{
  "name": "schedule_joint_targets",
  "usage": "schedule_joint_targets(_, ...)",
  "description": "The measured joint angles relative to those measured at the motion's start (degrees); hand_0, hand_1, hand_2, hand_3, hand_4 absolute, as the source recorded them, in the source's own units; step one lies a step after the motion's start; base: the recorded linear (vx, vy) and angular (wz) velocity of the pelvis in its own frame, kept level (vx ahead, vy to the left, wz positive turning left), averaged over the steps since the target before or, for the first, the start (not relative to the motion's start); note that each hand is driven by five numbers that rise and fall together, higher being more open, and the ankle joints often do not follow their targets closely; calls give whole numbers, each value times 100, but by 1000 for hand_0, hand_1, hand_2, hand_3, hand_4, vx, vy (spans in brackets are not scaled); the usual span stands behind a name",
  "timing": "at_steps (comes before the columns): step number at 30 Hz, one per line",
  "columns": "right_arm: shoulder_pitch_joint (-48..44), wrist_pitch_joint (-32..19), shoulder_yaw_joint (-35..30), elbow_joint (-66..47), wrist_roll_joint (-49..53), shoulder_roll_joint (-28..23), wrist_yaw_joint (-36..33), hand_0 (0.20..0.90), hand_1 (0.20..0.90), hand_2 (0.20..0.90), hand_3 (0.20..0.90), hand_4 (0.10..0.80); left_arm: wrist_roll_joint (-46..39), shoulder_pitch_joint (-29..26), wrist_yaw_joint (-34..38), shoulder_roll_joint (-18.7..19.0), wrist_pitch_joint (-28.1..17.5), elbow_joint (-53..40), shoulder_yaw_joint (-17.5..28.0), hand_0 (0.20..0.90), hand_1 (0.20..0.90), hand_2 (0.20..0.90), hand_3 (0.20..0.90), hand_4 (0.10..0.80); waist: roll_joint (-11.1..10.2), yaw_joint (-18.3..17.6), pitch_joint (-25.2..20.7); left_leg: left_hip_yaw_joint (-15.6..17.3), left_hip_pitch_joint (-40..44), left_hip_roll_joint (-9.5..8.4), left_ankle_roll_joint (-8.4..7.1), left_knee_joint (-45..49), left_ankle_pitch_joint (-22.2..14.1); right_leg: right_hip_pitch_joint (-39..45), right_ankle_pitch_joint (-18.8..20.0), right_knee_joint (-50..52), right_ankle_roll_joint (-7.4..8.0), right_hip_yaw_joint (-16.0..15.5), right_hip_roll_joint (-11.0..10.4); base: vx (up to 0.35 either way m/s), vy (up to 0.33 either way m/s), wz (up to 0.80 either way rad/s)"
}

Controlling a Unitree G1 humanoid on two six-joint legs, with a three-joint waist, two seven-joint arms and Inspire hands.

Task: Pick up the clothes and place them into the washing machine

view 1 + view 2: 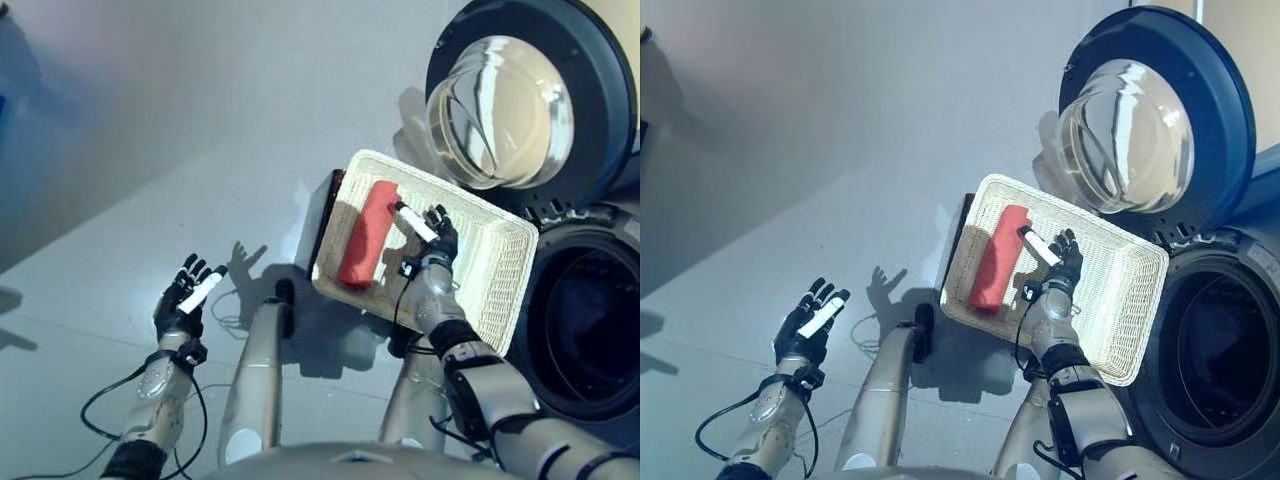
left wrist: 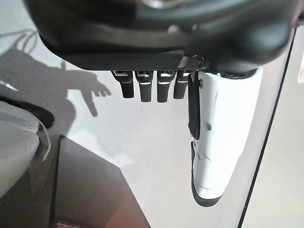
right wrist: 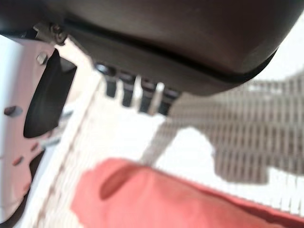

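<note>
Basket, white woven, rectangular, standing on a dark low stand on the pale floor, just beside the washing machine. Contents: 1 red garment, rolled into a long bundle, lying lengthwise along the basket's side farther from the machine. Right hand: over the basket interior, fingers straight and spread, white-covered thumb pointing toward the red roll and reaching its edge in the head views; whether it actually touches cannot be told. The right wrist view shows the fingers extended above the weave, nothing held, with the red cloth close below them. Left hand: raised over bare floor, well apart from the basket, palm open, fingers splayed, thumb in white cover, holding nothing; the left wrist view shows its fingers straight in a row. Washing machine: front-loading, dark round opening exposed, drum interior dark. Door: swung fully open, dark ring around a clear domed window, standing just above the basket's far end.
</note>
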Motion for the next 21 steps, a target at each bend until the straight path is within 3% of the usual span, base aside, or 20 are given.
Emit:
schedule_joint_targets(10,-617,389,125,1375,-329,60,-169,900,900,900,900,800,174,-162,-45,65,22,-53,-11,900,900,900,900,800,-114,174,48,-270,-13,-111,-31,-148,116,261,-4,-104,-2,-292,-20,11,-25,14)
schedule_joint_targets(16,-887,575,171,2117,-422,-161,-245,900,900,900,900,800,204,-362,-55,206,72,-61,-54,900,900,900,900,800,-122,346,52,-546,-14,-306,-93,-384,312,530,-124,-113,-34,-659,-141,14,-49,39)
schedule_joint_targets(21,-938,718,168,2308,-419,-344,-338,900,900,900,900,800,249,-323,-44,352,119,-92,-51,900,900,900,900,800,-122,521,51,-556,-96,-304,-85,-463,434,608,-221,-97,-18,-747,-196,14,-15,29)
